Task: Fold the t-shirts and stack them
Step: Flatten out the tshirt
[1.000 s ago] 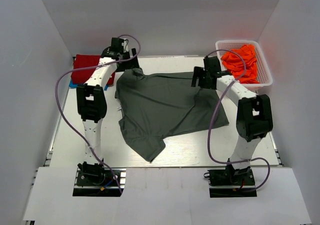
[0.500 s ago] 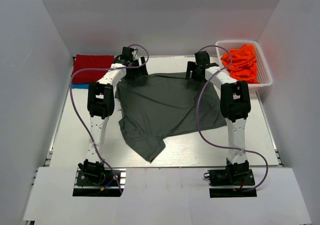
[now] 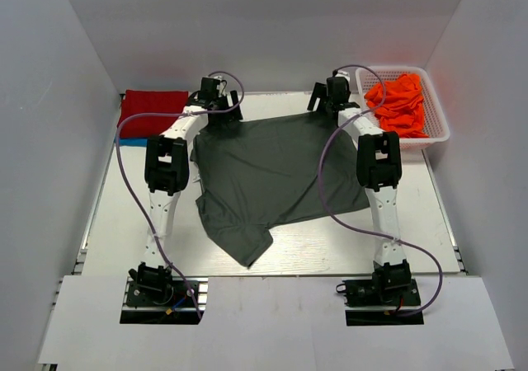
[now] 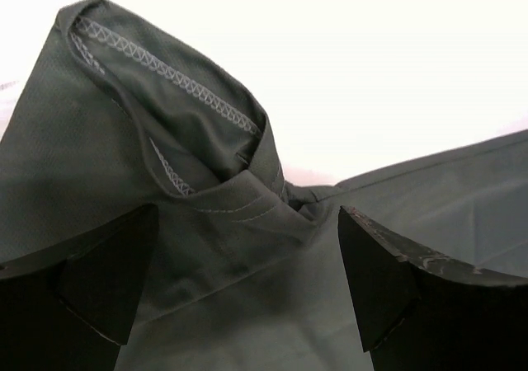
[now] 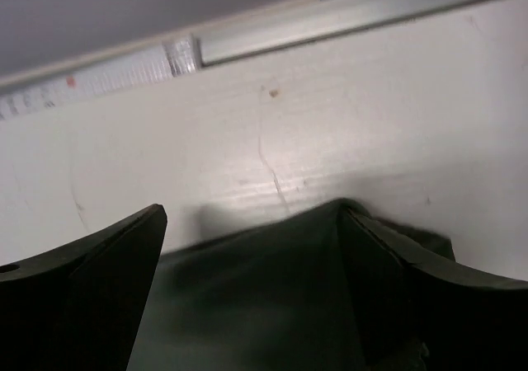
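We are working on the grey shirt point(image 3: 272, 173), which lies spread across the middle of the table point(image 3: 330, 247). Its far edge runs straight between the two arms, and a loose tail hangs toward the lower centre of the frame.

The left tool point(image 4: 247, 214) stands wide over a bunched, hemmed corner of the cloth, with neither finger pressing it. The right tool point(image 5: 252, 214) is also wide, and the shirt's edge lies just between its fingers on the bare wood.

The red shirt point(image 3: 153, 107) sits folded at the upper left on a sliver of blue point(image 3: 120, 141). The orange shirts point(image 3: 398, 100) wait in the basket point(image 3: 379, 72) at the upper right.

We judge that the first fold has not yet begun. Next, both tools need to drop onto the far corners and pinch a single layer each. They should then carry the edge toward the bottom of the frame together, so the cloth stays flat.
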`<state>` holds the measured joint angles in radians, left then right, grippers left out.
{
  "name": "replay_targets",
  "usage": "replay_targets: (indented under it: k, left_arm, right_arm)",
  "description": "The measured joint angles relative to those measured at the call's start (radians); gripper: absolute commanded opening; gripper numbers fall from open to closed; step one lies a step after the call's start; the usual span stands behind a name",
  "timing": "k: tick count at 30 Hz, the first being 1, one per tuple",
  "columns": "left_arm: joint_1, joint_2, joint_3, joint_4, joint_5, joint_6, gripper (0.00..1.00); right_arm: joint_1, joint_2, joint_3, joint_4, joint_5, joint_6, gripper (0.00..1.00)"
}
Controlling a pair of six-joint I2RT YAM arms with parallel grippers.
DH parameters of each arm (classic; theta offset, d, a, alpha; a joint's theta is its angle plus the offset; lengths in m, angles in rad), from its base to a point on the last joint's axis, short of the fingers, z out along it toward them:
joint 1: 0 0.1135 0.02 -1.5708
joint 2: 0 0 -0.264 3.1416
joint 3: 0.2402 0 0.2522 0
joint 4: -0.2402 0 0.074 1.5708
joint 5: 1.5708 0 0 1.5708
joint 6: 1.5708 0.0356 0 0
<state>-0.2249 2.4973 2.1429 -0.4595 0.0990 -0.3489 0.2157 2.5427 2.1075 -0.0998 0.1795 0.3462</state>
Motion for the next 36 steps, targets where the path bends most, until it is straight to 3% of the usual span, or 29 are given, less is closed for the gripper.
replay_targets:
  k: [3,8,12,19,23,29,36]
  left_arm:
    - [0.000,0.006,0.002,0.035,-0.006,-0.001,1.00]
    - [0.002,0.051,0.049,0.127,-0.011,-0.016,1.00]
    - [0.008,0.135,0.137,0.203,-0.008,-0.039,1.00]
    - [0.014,0.246,0.264,0.346,-0.002,-0.127,1.00]
    - [0.017,0.232,0.253,0.382,0.027,-0.167,1.00]
    - [0.000,-0.057,-0.014,0.202,-0.023,-0.119,1.00]
    - [-0.029,-0.726,-0.591,0.092,-0.098,-0.155,1.00]
  right_arm:
    - [-0.011,0.034,0.058,0.032,-0.032,0.010,0.90]
    - [-0.019,-0.045,-0.068,0.083,-0.031,-0.045,0.90]
    - [-0.019,-0.092,-0.078,0.044,-0.017,-0.100,0.90]
    - [-0.012,-0.365,-0.337,-0.034,-0.053,-0.157,0.90]
    - [-0.010,-0.564,-0.513,-0.068,-0.071,-0.165,0.90]
    - [0.003,-0.763,-0.714,-0.137,-0.081,-0.138,0.90]
    - [0.014,-0.826,-0.965,-0.256,-0.084,-0.053,0.90]
